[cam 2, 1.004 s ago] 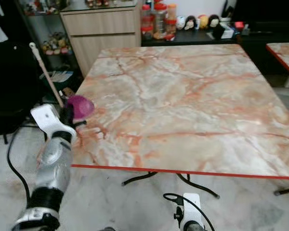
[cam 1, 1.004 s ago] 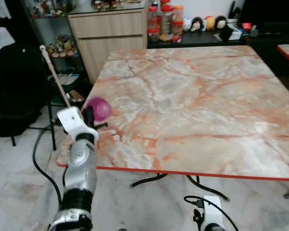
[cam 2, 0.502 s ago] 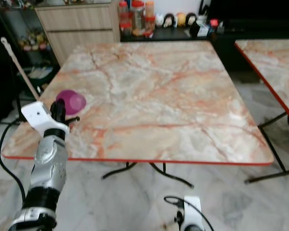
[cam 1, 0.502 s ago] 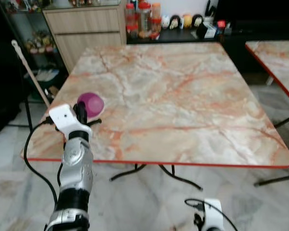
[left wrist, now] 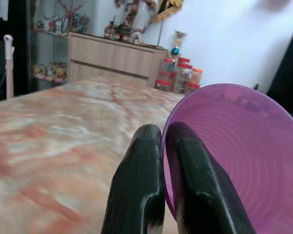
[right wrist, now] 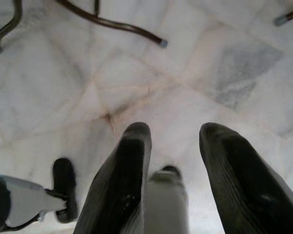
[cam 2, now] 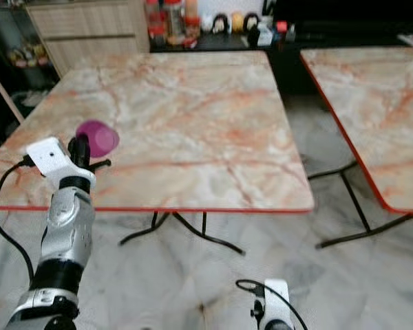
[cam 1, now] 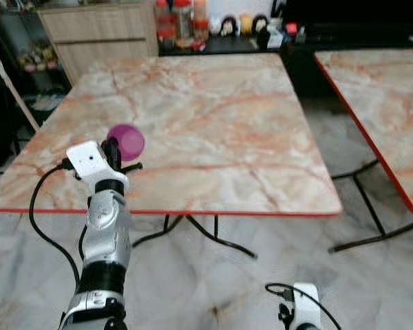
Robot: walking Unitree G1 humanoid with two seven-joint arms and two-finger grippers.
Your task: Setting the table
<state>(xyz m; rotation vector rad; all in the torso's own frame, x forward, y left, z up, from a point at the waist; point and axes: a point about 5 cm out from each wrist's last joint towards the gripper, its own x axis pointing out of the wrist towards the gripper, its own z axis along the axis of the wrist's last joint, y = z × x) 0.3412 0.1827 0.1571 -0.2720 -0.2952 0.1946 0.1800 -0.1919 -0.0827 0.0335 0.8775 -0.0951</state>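
Above marble table point(cam 1: 213, 124), left claw point(left wrist: 162, 161) pinching purple cup point(left wrist: 234, 156) rim

Purple translucent plastic bowl point(left wrist: 237, 156), round with faint concentric rings inside, is held tipped on its side, rim pinched between the left tool's point(left wrist: 163, 192) black fingers, above the marbled worktop point(cam 1: 213, 117) near its front left corner.

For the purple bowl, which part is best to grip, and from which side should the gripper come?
Grip the thin rim. The purple bowl is wide and smooth, so only its wall fits between two fingers: one inside, one outside. The left gripper already holds it this way over the marble table, coming from the robot's side of the rim.
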